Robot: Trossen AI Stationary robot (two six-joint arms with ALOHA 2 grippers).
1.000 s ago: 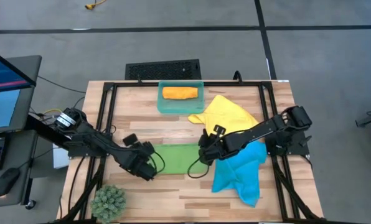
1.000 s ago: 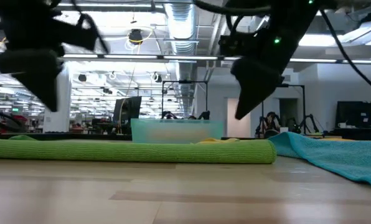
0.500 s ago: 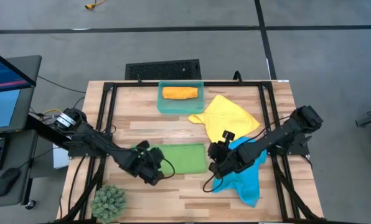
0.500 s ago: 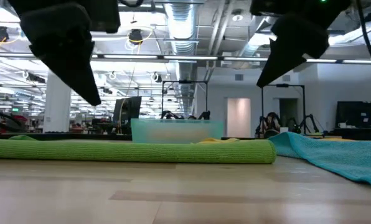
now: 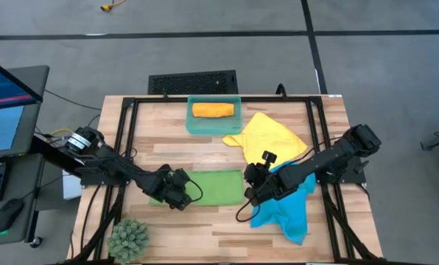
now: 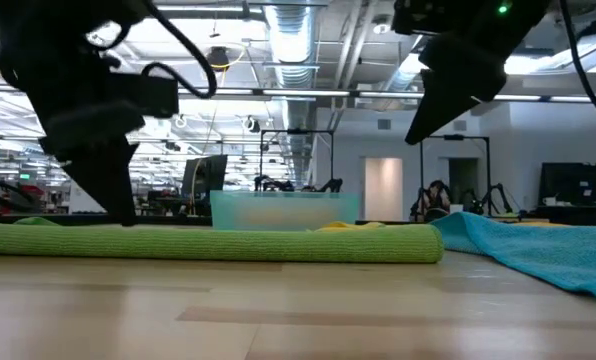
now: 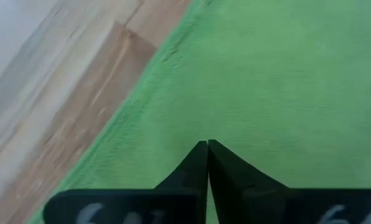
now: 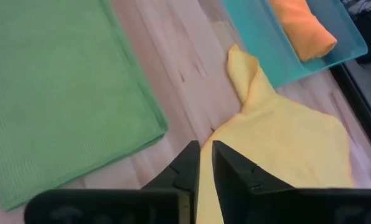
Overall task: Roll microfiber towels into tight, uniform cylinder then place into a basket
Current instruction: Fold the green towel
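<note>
On the table (image 5: 212,228), the green towel (image 5: 216,188) lies flat; the left gripper (image 5: 177,193), clenched, presses its left end, while the right gripper (image 5: 255,193), nearly closed and empty, hangs beside its right end. An orange roll (image 5: 212,110) lies in the basket (image 5: 191,125).

closed fingers (image 7: 198,163) over green towel (image 7: 285,81), table (image 7: 55,81) beside.

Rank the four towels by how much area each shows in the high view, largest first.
1. yellow towel and blue towel: both crumpled and partly hidden by the right arm, too close to rank.
2. green towel: folded flat into a strip.
3. orange towel: rolled, lying in the basket.
</note>
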